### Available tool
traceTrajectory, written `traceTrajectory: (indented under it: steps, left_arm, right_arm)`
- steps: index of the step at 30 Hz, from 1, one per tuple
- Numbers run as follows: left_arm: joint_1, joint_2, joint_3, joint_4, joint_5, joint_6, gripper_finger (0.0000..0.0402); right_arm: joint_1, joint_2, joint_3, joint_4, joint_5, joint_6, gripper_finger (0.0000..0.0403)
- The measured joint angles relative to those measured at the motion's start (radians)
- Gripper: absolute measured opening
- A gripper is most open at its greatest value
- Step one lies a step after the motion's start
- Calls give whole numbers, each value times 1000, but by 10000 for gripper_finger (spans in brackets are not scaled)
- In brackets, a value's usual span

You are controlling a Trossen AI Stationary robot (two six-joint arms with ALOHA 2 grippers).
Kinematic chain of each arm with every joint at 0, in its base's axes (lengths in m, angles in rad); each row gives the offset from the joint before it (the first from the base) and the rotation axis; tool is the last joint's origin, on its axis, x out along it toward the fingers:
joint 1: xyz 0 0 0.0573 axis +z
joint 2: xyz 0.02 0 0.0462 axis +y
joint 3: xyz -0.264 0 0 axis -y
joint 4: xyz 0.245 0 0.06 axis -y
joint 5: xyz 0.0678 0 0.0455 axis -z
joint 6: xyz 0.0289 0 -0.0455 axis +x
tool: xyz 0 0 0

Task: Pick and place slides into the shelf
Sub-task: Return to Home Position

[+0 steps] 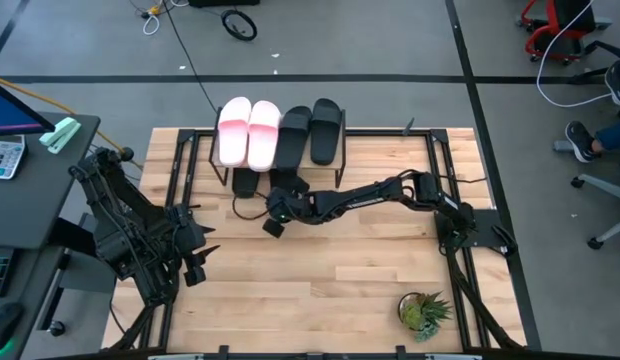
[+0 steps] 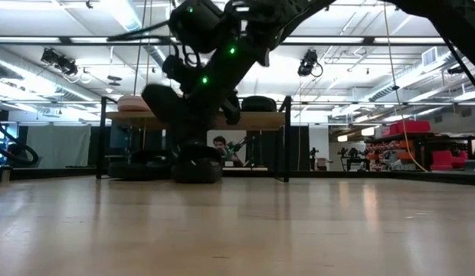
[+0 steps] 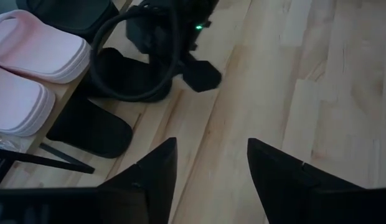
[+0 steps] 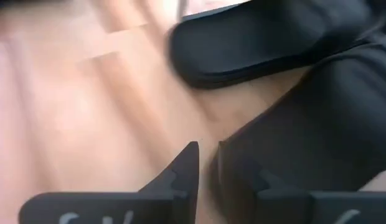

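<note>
**Left gripper** [image 3: 211, 142], dark two-finger pincer: hanging high over the left front part of the light wooden plank tabletop [image 1: 320, 290]. Holding its fingers half open, pinching nothing, touching nothing.

**Small green potted plant** [image 1: 425, 312]: standing near the front right corner, well apart from both arms.

**Right gripper** [image 4: 207, 152], dark two-finger pincer on the long outstretched arm: hovering mid-table, just in front of the low shelf with pale plank top and thin black legs [image 2: 264, 120]. Pressing its fingers almost together, leaving only a slit, holding nothing. Pointing at two black open-toe slide sandals [image 3: 90, 127] [image 3: 127, 78] just beyond its tips.

**Those two sandals:** lying side by side on the tabletop under the shelf. Being partly covered from above by the plank and the right arm. Showing in the low view only as dark lumps behind that arm.

**Shelf:** standing at the table's far edge, its middle being blocked in the low view by the right arm and its green lights.

**Two pale pink wide-strap slides** [image 1: 235, 130] [image 1: 263, 133]: lying on the shelf top at its left end, touching each other.

**Two further black slides** [image 1: 293, 137] [image 1: 327, 130]: lying on the same top just beside the pink pair, the nearer one sitting slightly askew.

**Surroundings:**
- Grey calculator [image 1: 5, 157]: resting on a dark side desk left of the table.
- Red office chair [image 1: 550, 25]: standing on the grey floor far beyond, cut off by the picture's edge.
</note>
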Motion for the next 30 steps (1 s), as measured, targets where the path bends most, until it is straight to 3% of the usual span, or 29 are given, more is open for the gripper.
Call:
traceTrajectory:
  steps: [7, 14, 17, 20, 25, 27, 30]
  left_arm:
    - [-2, 0, 0, 3, 1, 6, 193]
    - [-4, 2, 0, -3, 42, 80, 199]
    - [-4, -21, -2, -35, -28, 79, 197]
    - [2, -113, 0, -31, -92, 99, 193]
    - [-37, -326, -9, -24, -99, 128, 191]
    - [-76, -426, -47, 40, -111, 170, 193]
    - [-131, -570, -189, 270, -148, 320, 197]
  right_arm:
    - [88, -75, 0, -78, -146, -27, 58]
    - [182, -339, 2, -329, -187, -140, 57]
    - [219, -456, 3, -411, -182, -114, 57]
    - [252, -555, 3, -444, -167, -109, 57]
    - [306, -678, 3, -505, -103, -152, 57]
    - [324, -711, -12, -516, -90, -153, 57]
    - [349, -752, -93, -481, -89, -149, 57]
